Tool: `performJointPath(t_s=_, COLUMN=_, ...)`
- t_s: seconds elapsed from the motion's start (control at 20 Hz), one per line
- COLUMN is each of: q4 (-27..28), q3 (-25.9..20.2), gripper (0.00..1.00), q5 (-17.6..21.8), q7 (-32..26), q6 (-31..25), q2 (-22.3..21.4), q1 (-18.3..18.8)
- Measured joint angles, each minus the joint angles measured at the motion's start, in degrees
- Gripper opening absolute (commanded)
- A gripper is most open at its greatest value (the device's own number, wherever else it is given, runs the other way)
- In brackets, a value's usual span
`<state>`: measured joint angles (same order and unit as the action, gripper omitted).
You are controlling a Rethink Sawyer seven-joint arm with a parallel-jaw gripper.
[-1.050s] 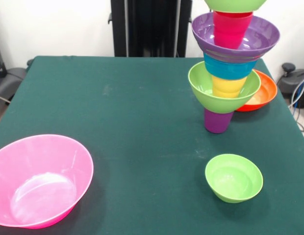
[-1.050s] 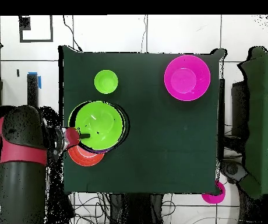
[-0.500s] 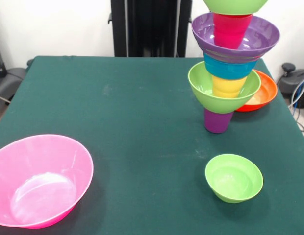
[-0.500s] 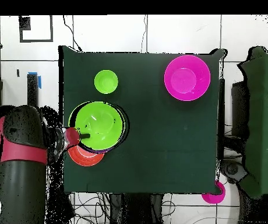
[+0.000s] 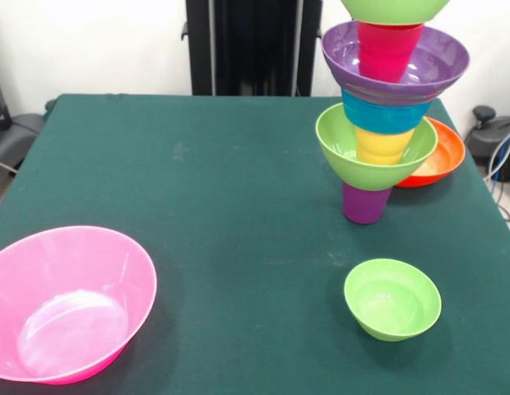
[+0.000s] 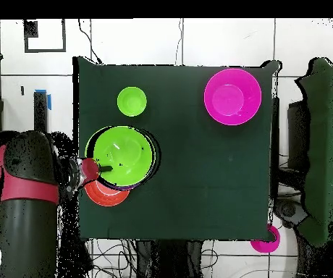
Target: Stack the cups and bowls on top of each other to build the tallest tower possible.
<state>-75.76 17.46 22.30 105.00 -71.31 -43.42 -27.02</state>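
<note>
Seven things are making up the tower, which is standing upright on the green table. Counting up from the bottom, a purple cup is sitting on the cloth, then a lime green bowl, a yellow cup, a blue bowl, a wide purple bowl, a red cup and one more lime green bowl on top, running off the top edge of the front view. Three bowls are lying loose. One orange-red bowl is sitting just behind the tower, partly hidden by it. One small lime green bowl is resting in front of the tower, apart from it. One big pink bowl is lying well away from the tower, flat on its base. From above, the red and black arm is reaching in beside the tower, and its gripper is sitting at the rim of the top bowl; I cannot tell if the claw is spread or pinching.
</note>
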Motion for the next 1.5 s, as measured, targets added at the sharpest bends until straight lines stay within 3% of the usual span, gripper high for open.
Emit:
performJointPath(t_s=1.05, q4=0.0, q3=0.0, gripper=0.00, q5=0.0, q7=0.0, q6=0.0, q2=0.0, q1=0.0)
performJointPath(t_s=1.1, q4=0.0, q3=0.0, gripper=1.00, q5=0.0, q7=0.0, q6=0.0, q2=0.0, q1=0.0)
performJointPath(t_s=1.5, q4=0.0, q3=0.0, gripper=1.00, q5=0.0, q7=0.0, q6=0.0, q2=0.0, q1=0.0)
